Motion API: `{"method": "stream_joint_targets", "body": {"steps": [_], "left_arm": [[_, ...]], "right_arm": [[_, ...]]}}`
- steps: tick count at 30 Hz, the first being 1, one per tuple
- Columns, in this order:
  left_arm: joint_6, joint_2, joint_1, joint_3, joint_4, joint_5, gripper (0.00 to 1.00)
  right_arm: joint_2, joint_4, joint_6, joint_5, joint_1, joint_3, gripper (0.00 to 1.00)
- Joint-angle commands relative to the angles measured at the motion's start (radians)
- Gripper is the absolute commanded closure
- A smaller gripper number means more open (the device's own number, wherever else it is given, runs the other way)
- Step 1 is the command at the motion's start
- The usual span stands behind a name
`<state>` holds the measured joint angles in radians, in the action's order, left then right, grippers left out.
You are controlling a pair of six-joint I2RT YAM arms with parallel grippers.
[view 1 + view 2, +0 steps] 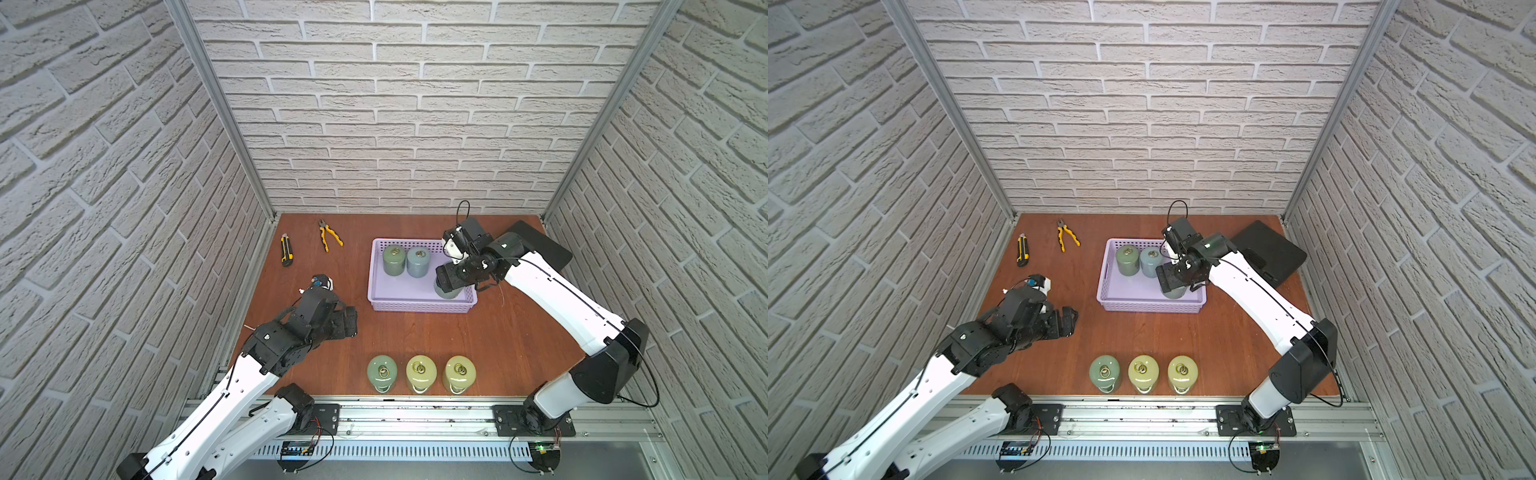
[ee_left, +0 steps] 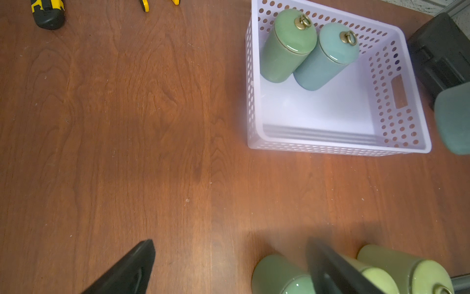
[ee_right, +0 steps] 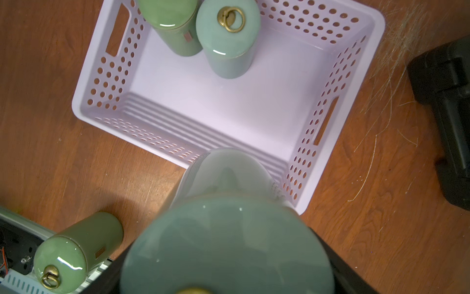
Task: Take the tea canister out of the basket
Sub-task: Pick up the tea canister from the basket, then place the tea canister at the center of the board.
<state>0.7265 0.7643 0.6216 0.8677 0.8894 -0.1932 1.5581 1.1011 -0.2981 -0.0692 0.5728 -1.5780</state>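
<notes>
We are clamping the right jaws on the grey-green tea canister (image 3: pixel 226 244), holding it over the lower right corner of the lavender basket (image 1: pixel 415 306), right of centre in both top views. We are holding the left jaws wide apart over the tabletop (image 1: pixel 415 338), left of centre.

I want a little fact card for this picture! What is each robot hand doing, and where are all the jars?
Right gripper: fingers closed on a grey-green ceramic tea canister, held above the near right corner of the lavender perforated plastic basket
Left gripper: fingers open, holding nothing
Inside basket: dark green canister beside pale blue canister, both upright
Outside basket: row of three upright canisters, one green, two yellow-green
Other things: yellow-and-black utility knife, yellow-handled pliers, black case
</notes>
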Motion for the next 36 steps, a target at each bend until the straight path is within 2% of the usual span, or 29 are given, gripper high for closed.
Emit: {"method": "stream_joint_targets", "body": {"steps": [1,16,28,36], "left_arm": [[0.007,-0.008,-0.009,0.001,0.0,-0.016,0.02],[0.007,-0.009,-0.009,-0.008,-0.019,0.002,0.02],[0.014,-0.018,-0.008,-0.02,-0.012,0.009,0.02],[0.028,-0.035,-0.01,-0.025,-0.001,0.009,0.02]], "right_arm": [[-0.076,-0.068,-0.05,-0.03,0.042,0.026,0.46],[-0.127,-0.123,-0.166,-0.066,0.203,0.154,0.47],[-0.08,-0.162,-0.232,-0.108,0.322,0.199,0.47],[-0.048,-0.193,-0.278,-0.134,0.364,0.229,0.47]]}}
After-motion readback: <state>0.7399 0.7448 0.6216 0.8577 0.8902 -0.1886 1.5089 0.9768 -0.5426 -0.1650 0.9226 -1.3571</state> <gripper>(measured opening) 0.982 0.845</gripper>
